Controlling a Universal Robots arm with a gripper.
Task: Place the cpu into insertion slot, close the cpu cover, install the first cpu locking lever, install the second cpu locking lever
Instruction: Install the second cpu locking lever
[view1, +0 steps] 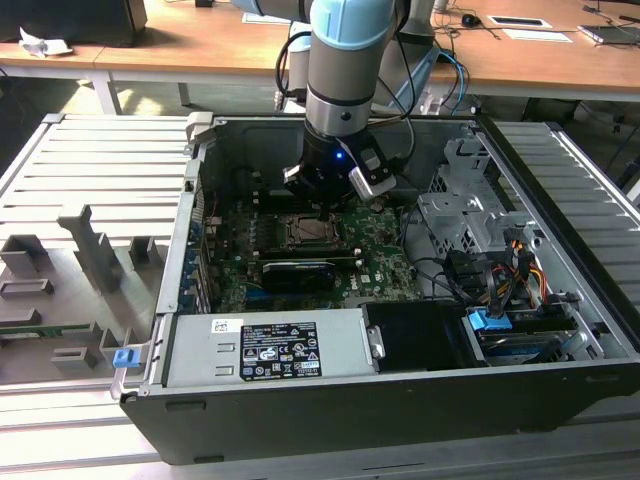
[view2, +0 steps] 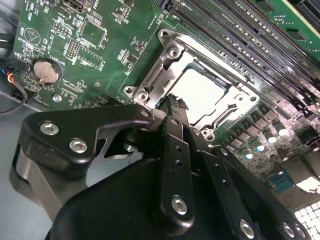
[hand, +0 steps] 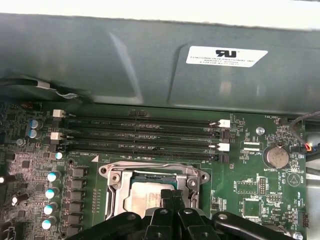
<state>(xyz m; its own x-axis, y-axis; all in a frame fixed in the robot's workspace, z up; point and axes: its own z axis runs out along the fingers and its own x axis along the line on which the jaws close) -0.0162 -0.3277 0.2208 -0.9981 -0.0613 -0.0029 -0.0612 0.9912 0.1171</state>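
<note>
My gripper (view2: 175, 107), fingers pressed together and empty, hovers at the cpu cover (view2: 150, 82); the cpu (view2: 200, 92) lies seated in its socket. Risk: an off-line push could slip and scratch the board (view2: 100, 50).

From my station I saw the open computer case (view1: 560, 385) lying on a grey ribbed worktop (view1: 90, 170). A green motherboard (view1: 385, 265) sat inside, with a long black card (view1: 298, 272) across it. The labelled silver power supply (view1: 265, 347) lay along the near wall. Black memory slots (hand: 145, 135) and a coin battery (hand: 275, 156) showed in the first wrist view. A wooden desk (view1: 200, 45) stood behind.
</note>
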